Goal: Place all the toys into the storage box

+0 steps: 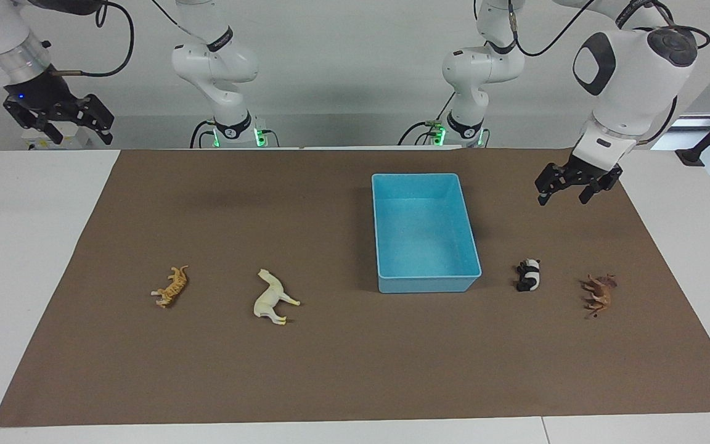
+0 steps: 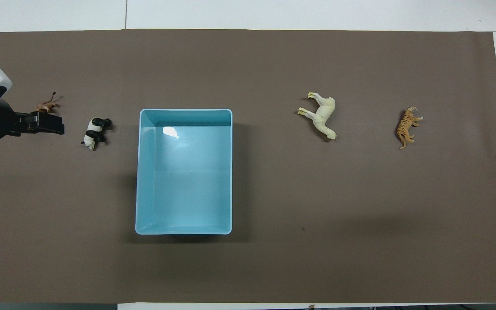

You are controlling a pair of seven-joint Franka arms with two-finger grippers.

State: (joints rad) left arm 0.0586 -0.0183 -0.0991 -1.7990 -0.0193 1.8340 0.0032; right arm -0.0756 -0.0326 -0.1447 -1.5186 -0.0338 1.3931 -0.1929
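Note:
The light blue storage box stands empty on the brown mat. All the toys lie on the mat, farther from the robots than the box's middle. Toward the right arm's end are the orange tiger and the cream llama. Toward the left arm's end are the panda and the reddish-brown animal. My left gripper hangs open over the mat, holding nothing; from overhead it partly covers the reddish-brown animal. My right gripper waits open and raised over the white table's corner.
The brown mat covers most of the white table. Both arm bases stand at the robots' edge of the table. A black stand sits at the table's corner by the left arm.

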